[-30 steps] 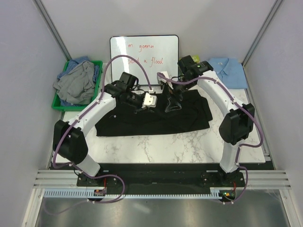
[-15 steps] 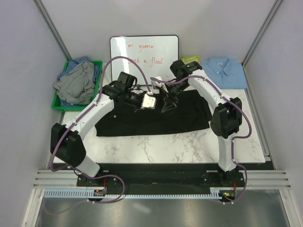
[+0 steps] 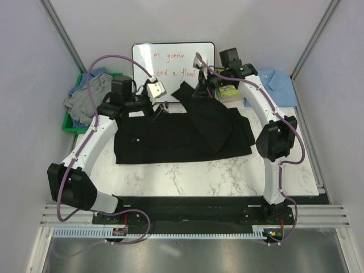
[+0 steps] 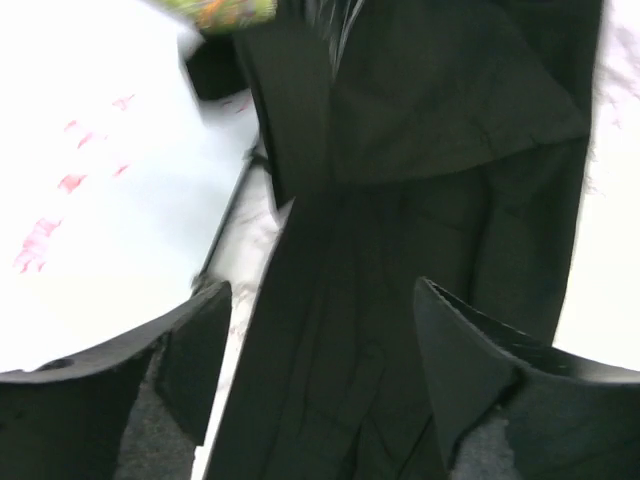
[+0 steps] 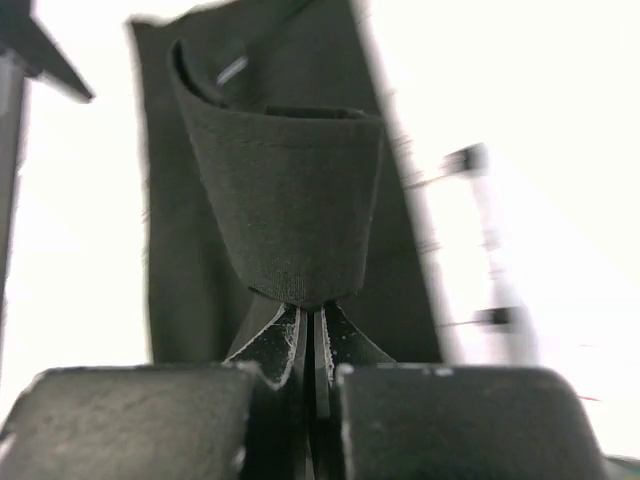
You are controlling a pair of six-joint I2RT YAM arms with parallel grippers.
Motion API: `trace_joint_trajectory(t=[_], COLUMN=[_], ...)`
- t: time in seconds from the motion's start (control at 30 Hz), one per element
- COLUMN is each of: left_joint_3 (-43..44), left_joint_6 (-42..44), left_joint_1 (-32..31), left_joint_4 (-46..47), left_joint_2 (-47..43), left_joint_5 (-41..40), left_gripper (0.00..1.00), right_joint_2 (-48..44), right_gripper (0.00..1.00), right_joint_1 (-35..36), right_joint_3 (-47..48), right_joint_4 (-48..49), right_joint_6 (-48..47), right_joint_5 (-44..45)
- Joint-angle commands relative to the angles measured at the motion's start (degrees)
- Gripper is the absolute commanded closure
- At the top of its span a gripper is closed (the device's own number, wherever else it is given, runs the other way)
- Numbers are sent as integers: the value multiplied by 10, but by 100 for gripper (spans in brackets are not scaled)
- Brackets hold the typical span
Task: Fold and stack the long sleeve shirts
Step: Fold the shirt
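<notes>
Right tool was clenched on a doubled band of black cloth, jaws pressed together with the fabric nipped between. From overhead, that pinch held one part of the black shirt lifted off the counter near the whiteboard. The cloth hung in a peak down to the rest, which lay spread flat mid-counter. Likely raised so it could be carried across the body for a fold; sleeve or hem, could not tell. Left tool was released, jaws wide apart, poised over the shirt's far edge and gripping nothing, probably placed to take a second hold. Light blue shirt lay flat at far right. Grey and blue shirts were heaped in the green bin at far left, not yet folded.
</notes>
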Motion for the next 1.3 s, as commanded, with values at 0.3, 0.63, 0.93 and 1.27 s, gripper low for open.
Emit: trace_joint_trajectory(t=[0.3, 0.63, 0.93, 1.27], left_joint_3=[-48, -52, -58, -75], left_joint_6=[-227, -290, -360, -593], left_joint_1=[57, 58, 70, 161], left_joint_4=[90, 56, 27, 21], left_joint_2=[-55, -42, -28, 24], left_joint_5=[-153, -200, -157, 11], left_gripper=[1, 1, 1, 3], right_joint_2=[11, -42, -156, -174], right_gripper=[100, 96, 96, 98], right_joint_1=[-7, 8, 53, 149], right_joint_3=[-38, -131, -320, -424], right_joint_4=[634, 567, 453, 516], right_joint_6=[404, 313, 145, 142], right_joint_5=[116, 79, 174, 305])
